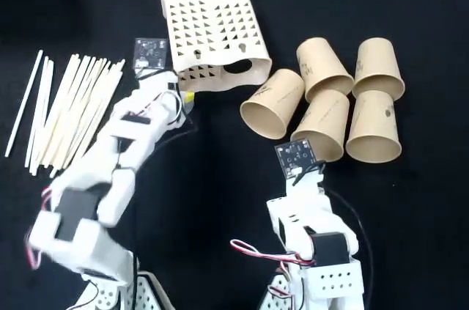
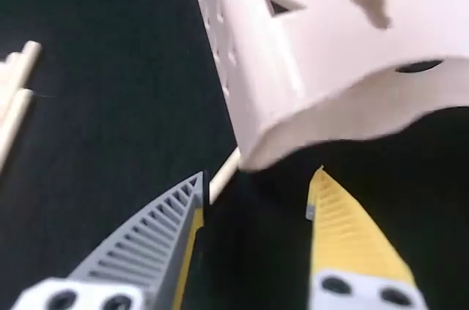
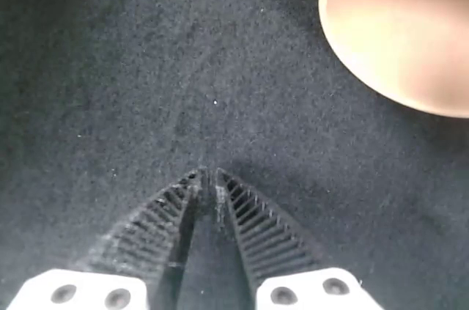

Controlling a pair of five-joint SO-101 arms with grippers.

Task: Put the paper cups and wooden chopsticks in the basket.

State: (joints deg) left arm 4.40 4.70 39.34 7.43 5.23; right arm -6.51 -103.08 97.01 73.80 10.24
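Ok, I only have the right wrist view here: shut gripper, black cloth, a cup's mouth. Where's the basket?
Observer: The basket lies on its side at the far end of the table.
Operator: And the other arm?
Observer: The left gripper is open right at the basket's rim, with one chopstick lying there.
Operator: How many cups are out?
Observer: Five paper cups lie on their sides beside the basket.

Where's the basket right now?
High view: the basket lies at the table's far middle, wooden chopsticks to its left, paper cups to its right.
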